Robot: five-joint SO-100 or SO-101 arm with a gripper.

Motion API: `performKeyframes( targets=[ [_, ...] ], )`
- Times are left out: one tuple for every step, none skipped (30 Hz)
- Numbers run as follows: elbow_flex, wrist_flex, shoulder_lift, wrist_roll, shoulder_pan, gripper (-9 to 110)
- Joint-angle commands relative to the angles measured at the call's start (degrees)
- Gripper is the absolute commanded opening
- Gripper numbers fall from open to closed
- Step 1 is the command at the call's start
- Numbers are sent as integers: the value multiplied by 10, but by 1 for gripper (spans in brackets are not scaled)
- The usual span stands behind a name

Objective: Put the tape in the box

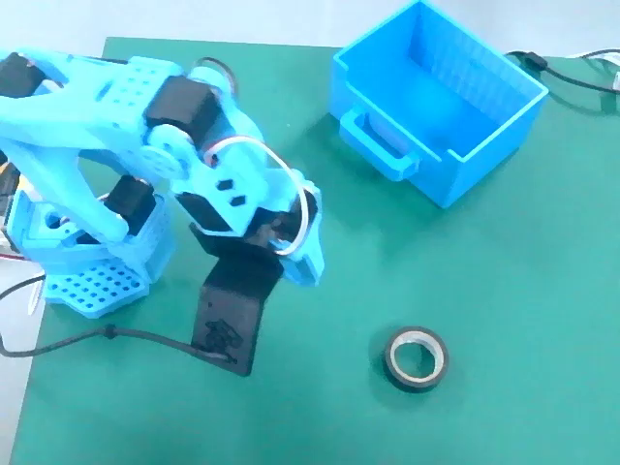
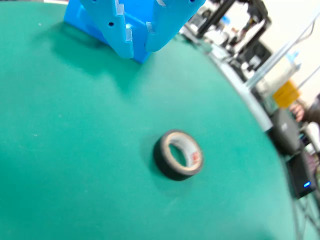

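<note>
The tape (image 1: 417, 358), a small black roll with a pale core, lies flat on the green mat in the fixed view, low and right of centre. In the wrist view the tape (image 2: 178, 155) sits mid-frame, well below the fingertips. The box (image 1: 436, 102), a bright blue bin with a loop handle, stands at the mat's upper right, empty as far as I can see; its corner (image 2: 75, 20) shows behind the fingers. My gripper (image 2: 140, 47) hangs at the top of the wrist view, open by a narrow gap, holding nothing. In the fixed view the gripper (image 1: 302, 271) is folded low, left of the tape.
The light-blue arm and its perforated base (image 1: 87, 281) fill the left of the fixed view, with a black camera block (image 1: 231, 315) and its cable on the gripper. Beyond the mat's right edge in the wrist view stand dark devices (image 2: 295, 160) and cables.
</note>
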Motion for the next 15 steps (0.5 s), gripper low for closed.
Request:
performKeyframes(
  targets=[
    [-120,49,-85,-5,15,1],
    [-140,55,-107,-5,18,2],
    [-155,57,-124,-5,22,2],
    [-166,57,-137,-5,24,4],
    [-177,58,-149,-6,25,5],
    [-185,58,-161,-8,26,5],
    [-192,59,-172,-9,27,6],
    [-201,59,-184,-10,28,7],
    [-209,59,-197,-10,29,8],
    [-216,59,-210,-10,29,9],
    [-223,59,-223,-10,30,10],
    [-232,59,-238,-10,30,10],
    [-240,59,-253,-10,30,11],
    [-249,59,-266,-11,30,13],
    [-257,59,-280,-11,31,14]
  ],
)
